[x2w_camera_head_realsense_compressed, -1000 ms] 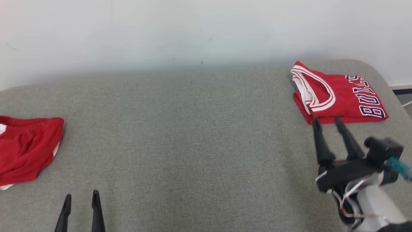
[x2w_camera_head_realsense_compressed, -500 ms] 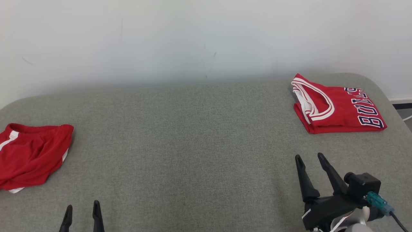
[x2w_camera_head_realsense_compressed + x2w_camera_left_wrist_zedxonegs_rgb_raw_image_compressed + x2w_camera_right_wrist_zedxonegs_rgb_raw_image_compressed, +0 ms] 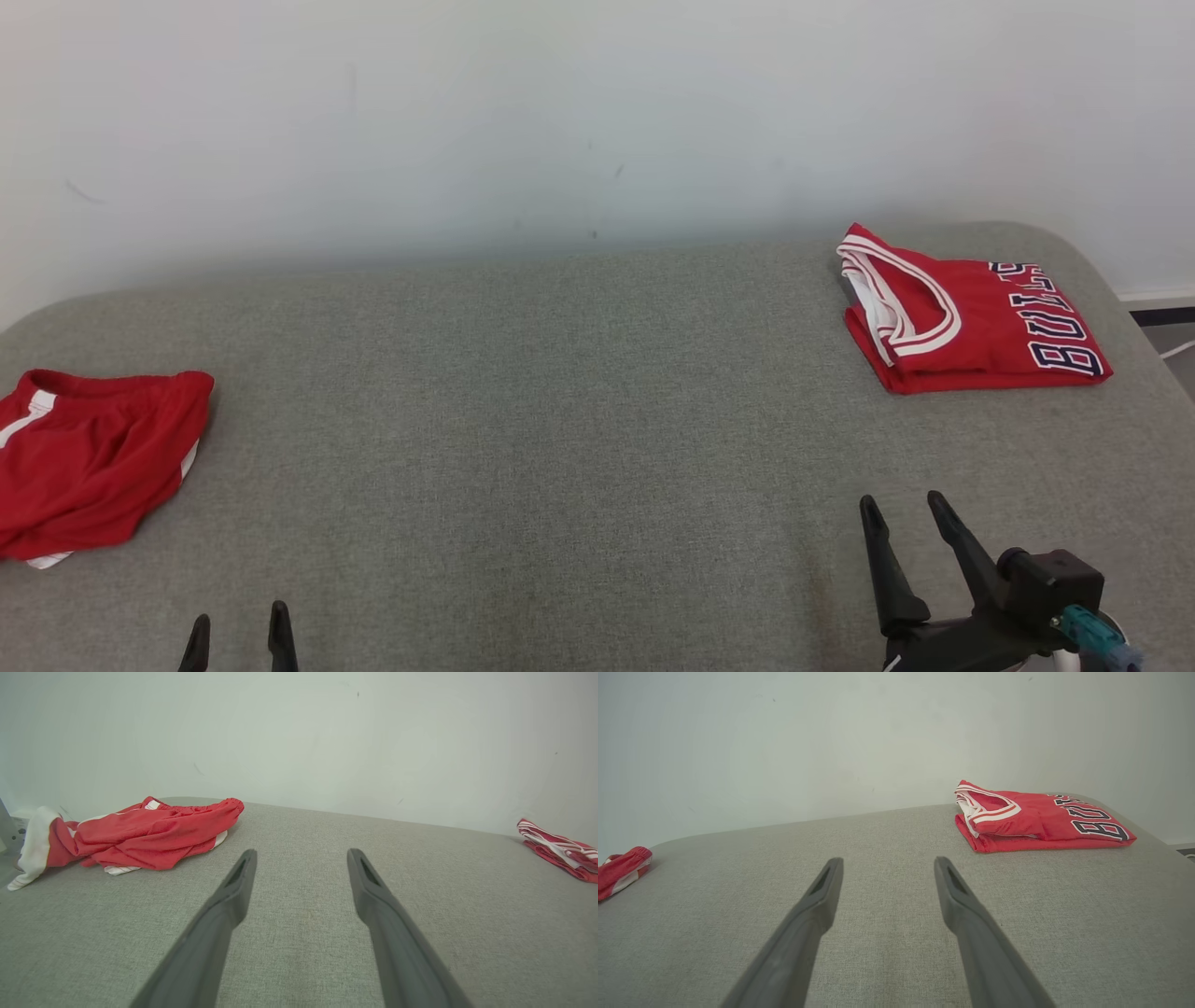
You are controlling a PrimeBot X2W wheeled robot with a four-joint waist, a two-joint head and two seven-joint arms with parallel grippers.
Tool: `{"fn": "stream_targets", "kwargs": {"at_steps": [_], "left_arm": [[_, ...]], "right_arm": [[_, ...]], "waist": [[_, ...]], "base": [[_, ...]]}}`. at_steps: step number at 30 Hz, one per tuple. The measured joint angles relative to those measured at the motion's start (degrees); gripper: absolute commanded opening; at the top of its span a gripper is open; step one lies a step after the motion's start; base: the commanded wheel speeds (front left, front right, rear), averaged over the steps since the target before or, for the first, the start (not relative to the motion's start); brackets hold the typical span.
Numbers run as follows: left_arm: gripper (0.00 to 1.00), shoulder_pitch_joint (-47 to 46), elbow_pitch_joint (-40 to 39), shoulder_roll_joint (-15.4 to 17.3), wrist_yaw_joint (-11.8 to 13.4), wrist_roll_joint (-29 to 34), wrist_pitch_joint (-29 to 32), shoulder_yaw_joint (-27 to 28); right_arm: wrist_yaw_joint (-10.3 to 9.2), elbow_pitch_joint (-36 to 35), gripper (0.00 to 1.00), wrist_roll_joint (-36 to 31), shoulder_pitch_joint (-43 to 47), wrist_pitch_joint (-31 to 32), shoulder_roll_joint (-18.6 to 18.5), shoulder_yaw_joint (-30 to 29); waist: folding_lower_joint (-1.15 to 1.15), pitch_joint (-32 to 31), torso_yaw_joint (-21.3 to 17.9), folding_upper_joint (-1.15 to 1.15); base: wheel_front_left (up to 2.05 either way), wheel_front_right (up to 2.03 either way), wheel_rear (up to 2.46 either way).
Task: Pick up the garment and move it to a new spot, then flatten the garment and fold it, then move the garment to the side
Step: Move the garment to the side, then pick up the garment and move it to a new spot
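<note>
Left gripper (image 3: 239, 616): nearest, at the lower left of the head view. Its fingers are spread wide with nothing between them, low over the pad.
Right gripper (image 3: 904, 502): near right. Its fingers are also spread wide and empty, aimed roughly toward the jersey but well apart from it.
Pad (image 3: 560, 420): grey fabric, bare across the middle.
Shorts (image 3: 93, 457): red and crumpled, at the pad's left edge, with no gripper near them.
Jersey (image 3: 980, 327): red with white trim and dark lettering, folded into a tidy rectangle. It lies flat at the pad's far right corner, near the wall.
Wall (image 3: 560, 121): pale, behind the pad.
Change: a second ago the right fingertips were at the jersey's near edge. Now they are drawn back toward the robot, with bare pad between them and the jersey. The jaws were apart then as now, and the jersey has kept its fold. The head camera has also shifted, so everything sits lower in its view, which is no move of the clothes.
Meaning: the release looks done and the arm is clear. The jersey appears folded and set aside, so the task seems complete for it. The shorts would be the likely next garment.
</note>
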Motion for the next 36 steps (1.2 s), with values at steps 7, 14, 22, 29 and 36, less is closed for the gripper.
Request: {"fn": "stream_targets", "kwargs": {"at_steps": [7,14,22,29,36], "left_arm": [[1.00,0.0,0.8,0.7,0.0,0.1,1.3,-0.6],[1.00,0.0,1.0,1.1,0.4,0.1,1.7,-0.8],[1.00,0.0,0.8,1.4,0.8,0.0,1.7,-0.7],[1.00,0.0,0.7,1.5,1.0,0.0,1.9,-0.9],[1.00,0.1,0.9,1.9,1.4,-0.5,2.1,-0.6]], "right_arm": [[0.00,-0.4,1.00,-0.4,0.5,0.5,0.8,0.1],[0.00,-0.9,1.00,-0.6,0.5,1.0,0.2,0.0],[0.00,-1.1,1.00,-0.6,0.8,1.3,0.2,-0.1],[0.00,-1.0,1.00,-0.6,1.1,1.4,0.2,-0.1],[0.00,-0.8,1.00,-0.5,1.2,1.2,0.4,0.2]], "waist": [[0.00,-0.3,-0.1,0.00],[0.00,-0.5,0.1,0.00],[0.00,-0.6,0.4,0.00],[0.00,-0.6,1.4,0.00],[0.00,-0.7,3.9,0.00]], "base": [[0.00,0.00,0.00],[0.00,0.00,0.00],[0.00,0.00,0.00],[0.00,0.00,0.00],[0.00,0.00,0.00]]}}
